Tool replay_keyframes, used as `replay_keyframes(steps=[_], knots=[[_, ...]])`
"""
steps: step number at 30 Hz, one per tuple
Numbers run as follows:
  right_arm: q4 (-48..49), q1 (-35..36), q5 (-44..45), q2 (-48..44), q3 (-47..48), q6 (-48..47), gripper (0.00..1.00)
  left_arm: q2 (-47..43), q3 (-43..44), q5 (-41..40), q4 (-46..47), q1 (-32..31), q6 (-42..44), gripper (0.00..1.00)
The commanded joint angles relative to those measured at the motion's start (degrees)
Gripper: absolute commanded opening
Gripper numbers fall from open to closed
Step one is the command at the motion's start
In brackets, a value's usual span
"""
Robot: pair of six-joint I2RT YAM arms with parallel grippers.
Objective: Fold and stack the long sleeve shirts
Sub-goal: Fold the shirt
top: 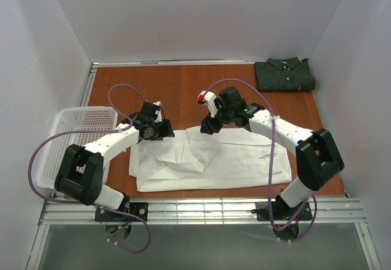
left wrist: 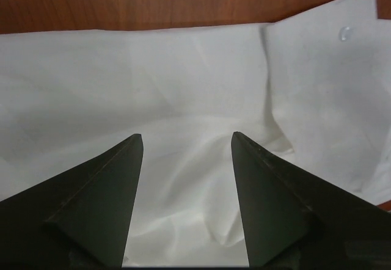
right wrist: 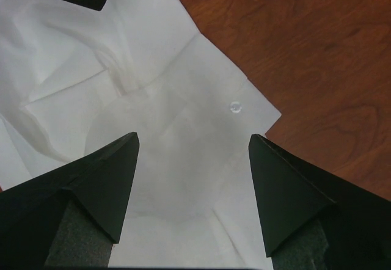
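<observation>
In the overhead view the left arm (top: 109, 143) rises from its base at lower left and bends inward, carrying the left gripper (top: 160, 129) to centre left, pointed toward mid-frame. The right arm (top: 287, 132) mirrors it from lower right, elbow near the right edge, with the right gripper (top: 209, 125) tipped downward just right of centre. In both wrist views the dark fingers (left wrist: 104, 209) stand spread apart with nothing pinched between them.

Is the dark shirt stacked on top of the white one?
No, the dark shirt sits folded in the far right corner, apart from the white shirt.
</observation>
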Motion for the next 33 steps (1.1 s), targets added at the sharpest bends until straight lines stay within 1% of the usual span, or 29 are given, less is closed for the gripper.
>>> replay_keyframes(steps=[1, 3, 4, 6, 12, 14, 17, 24, 27, 28, 31, 33], knots=[[-2.99, 1.63, -1.36, 5.52, 7.11, -9.25, 0.68, 2.31, -0.11, -0.59, 1.02, 1.70, 1.91, 0.55], [-3.87, 2.42, -1.10, 10.53, 10.28, -12.33, 0.68, 3.90, -0.28, -0.68, 1.11, 2.84, 1.65, 0.52], [-5.35, 2.69, -0.75, 12.20, 13.86, -13.12, 0.67, 4.35, -0.37, -0.51, 1.28, 3.19, 1.65, 0.52], [-7.11, 3.13, -0.57, 16.68, 17.83, -15.58, 0.64, 5.14, -1.16, -0.06, 1.72, 3.64, 1.91, 0.52], [-8.18, 3.39, 0.40, 25.74, 23.56, -19.27, 0.63, 5.40, -3.62, 0.46, 2.87, 3.72, 3.05, 0.52], [-10.10, 3.57, 0.75, 28.54, 26.27, -19.98, 0.63, 6.02, -3.45, 1.08, 2.87, 3.73, 3.32, 0.52], [-12.39, 4.09, 0.05, 31.45, 28.22, -21.12, 0.63, 6.72, -2.83, 0.90, 2.78, 3.72, 3.67, 0.52], [-15.38, 4.36, -0.66, 35.59, 29.10, -22.18, 0.62, 6.64, -2.92, 0.20, 2.60, 3.72, 4.02, 0.52], [-15.74, 4.45, -0.57, 36.30, 29.45, -22.18, 0.54, 6.64, -2.83, 0.20, 2.52, 3.72, 4.02, 0.52], [-15.74, 4.36, -0.74, 36.04, 29.45, -22.27, 0.47, 6.72, -2.83, 0.20, 2.52, 3.72, 4.02, 0.52], [-15.83, 4.45, -1.01, 34.90, 29.72, -22.09, 0.29, 6.64, -2.83, 0.20, 2.52, 3.72, 4.02, 0.52], [-15.74, 4.54, -0.75, 34.10, 29.81, -21.92, 0.23, 6.72, -2.83, 0.55, 2.43, 3.72, 4.02, 0.52]])
